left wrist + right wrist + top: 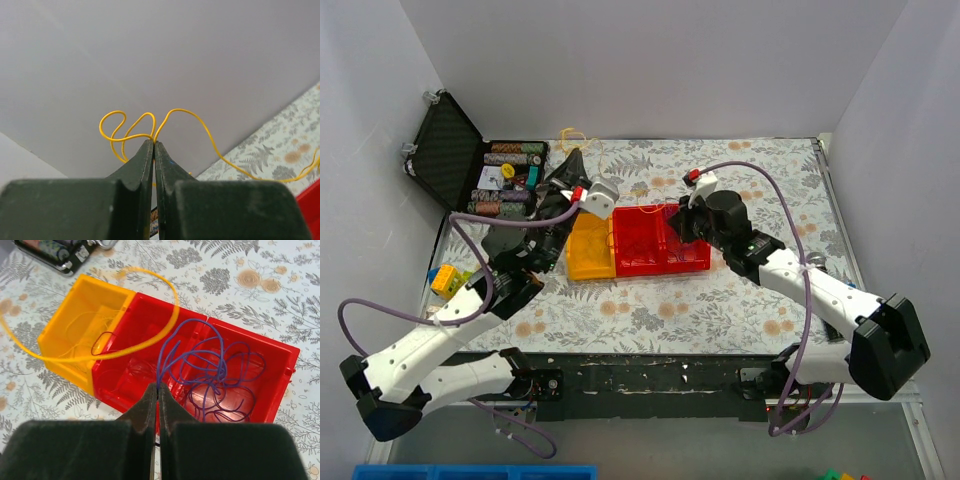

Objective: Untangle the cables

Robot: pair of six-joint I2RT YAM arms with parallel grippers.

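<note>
My left gripper (154, 143) is shut on a thin yellow cable (181, 111) and holds it up in the air. The cable curls in loops above the fingertips and trails down to the right. In the top view this gripper (576, 160) is near the back of the table, beyond the bins, with the yellow loops (574, 134) above it. My right gripper (158, 388) is shut on a strand of the purple cable (220, 369). The rest of that cable lies tangled in the red bin (282, 390). The yellow cable (150, 340) arcs, blurred, across the bins. In the top view my right gripper (682, 220) is over the red bin (640, 262).
A yellow bin (62, 327) adjoins the red bin's left side and shows in the top view (588, 262). An open black case (450, 140) with poker chips stands at the back left. A yellow toy block (445, 279) lies at the left edge. White walls enclose the floral mat (770, 200).
</note>
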